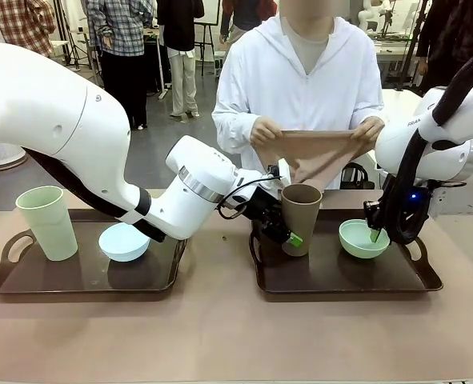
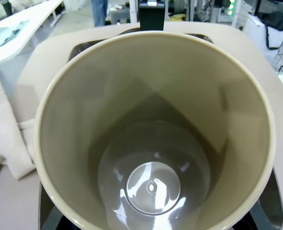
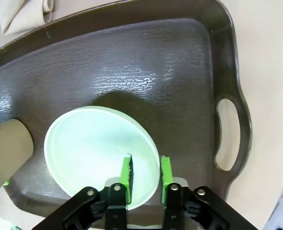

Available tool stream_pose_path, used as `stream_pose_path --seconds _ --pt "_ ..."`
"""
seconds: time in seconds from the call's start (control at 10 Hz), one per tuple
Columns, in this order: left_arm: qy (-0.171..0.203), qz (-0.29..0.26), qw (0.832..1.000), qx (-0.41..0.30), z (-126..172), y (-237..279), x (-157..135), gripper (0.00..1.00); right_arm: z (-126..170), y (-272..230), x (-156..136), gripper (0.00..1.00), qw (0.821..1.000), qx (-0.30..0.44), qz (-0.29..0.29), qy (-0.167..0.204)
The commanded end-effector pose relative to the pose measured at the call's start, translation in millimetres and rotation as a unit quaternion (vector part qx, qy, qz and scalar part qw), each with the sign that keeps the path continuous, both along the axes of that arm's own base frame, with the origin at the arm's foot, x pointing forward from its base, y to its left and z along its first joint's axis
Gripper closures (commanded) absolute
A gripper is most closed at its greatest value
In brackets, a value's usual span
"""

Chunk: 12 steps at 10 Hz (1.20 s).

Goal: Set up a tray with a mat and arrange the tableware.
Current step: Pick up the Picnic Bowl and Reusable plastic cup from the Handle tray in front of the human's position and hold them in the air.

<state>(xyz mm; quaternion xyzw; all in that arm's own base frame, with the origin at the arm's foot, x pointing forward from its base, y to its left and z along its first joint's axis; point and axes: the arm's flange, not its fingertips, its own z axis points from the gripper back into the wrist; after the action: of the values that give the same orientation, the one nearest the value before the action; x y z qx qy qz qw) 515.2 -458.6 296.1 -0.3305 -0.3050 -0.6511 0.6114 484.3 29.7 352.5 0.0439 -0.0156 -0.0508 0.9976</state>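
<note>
Beige tabletop (image 1: 220,336) carrying two dark brown handled trays side by side; beyond it an open room with people standing at the top of the frame. At the far edge a person (image 1: 300,72) in a white hooded top holds a tan cloth (image 1: 316,152) stretched between both hands above the right tray (image 1: 340,278). The left tray (image 1: 76,290), lower left of the frame, holds the pale green tumbler (image 1: 48,222) upright with the light blue bowl (image 1: 124,242) just beside it. On the right tray the brown tumbler (image 1: 302,210) stands upright at the left end and the mint green bowl (image 1: 362,238) sits toward the right end, the two apart. The left fingers (image 1: 295,239) are clamped on the brown tumbler, a green pad pressed to its lower outer wall. The right fingers (image 3: 126,173) are closing around the near rim of the mint green bowl, one pad inside the bowl and one outside. The left wrist view looks straight down into the tumbler to its glossy bottom, which the front view hides. The right wrist view adds the tray's pebbled floor, its handle cut-out (image 3: 227,134) and a folded cloth (image 3: 24,14) on the tabletop at upper left, past the tray rim.
</note>
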Motion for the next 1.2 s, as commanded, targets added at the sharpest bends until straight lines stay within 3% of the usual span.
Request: stream_pose_path --seconds 0.0,0.1,0.2,0.3,0.4,0.6,0.7,1.1 --pt "-0.007 -0.004 1.0 -0.011 1 2 2 0.74 -3 0 4 1.0 1.0 0.012 0.003 -0.003" --pt "-0.007 -0.002 1.0 -0.01 1 3 2 0.74 -4 -1 4 1.0 1.0 0.013 0.004 -0.003" --pt "-0.005 0.003 1.0 -0.007 1 3 3 1.0 -4 -1 5 1.0 1.0 0.014 0.003 -0.003" --pt "-0.005 0.007 1.0 -0.009 3 5 3 0.75 -2 0 4 1.0 1.0 0.015 0.0 -0.007" --pt "-0.004 0.004 1.0 -0.007 9 9 0 1.0 6 2 -2 1.0 1.0 0.009 0.004 -0.006" --pt "0.0 0.001 1.0 -0.002 45 16 -21 1.0 51 4 -34 1.0 1.0 0.007 0.023 -0.002" --pt "-0.007 0.012 1.0 -0.002 70 20 -35 1.0 79 4 -54 1.0 0.999 0.009 0.031 -0.023" --pt "-0.07 0.037 0.997 -0.001 167 26 -91 1.0 181 -2 -114 1.0 0.997 -0.008 0.023 -0.069"
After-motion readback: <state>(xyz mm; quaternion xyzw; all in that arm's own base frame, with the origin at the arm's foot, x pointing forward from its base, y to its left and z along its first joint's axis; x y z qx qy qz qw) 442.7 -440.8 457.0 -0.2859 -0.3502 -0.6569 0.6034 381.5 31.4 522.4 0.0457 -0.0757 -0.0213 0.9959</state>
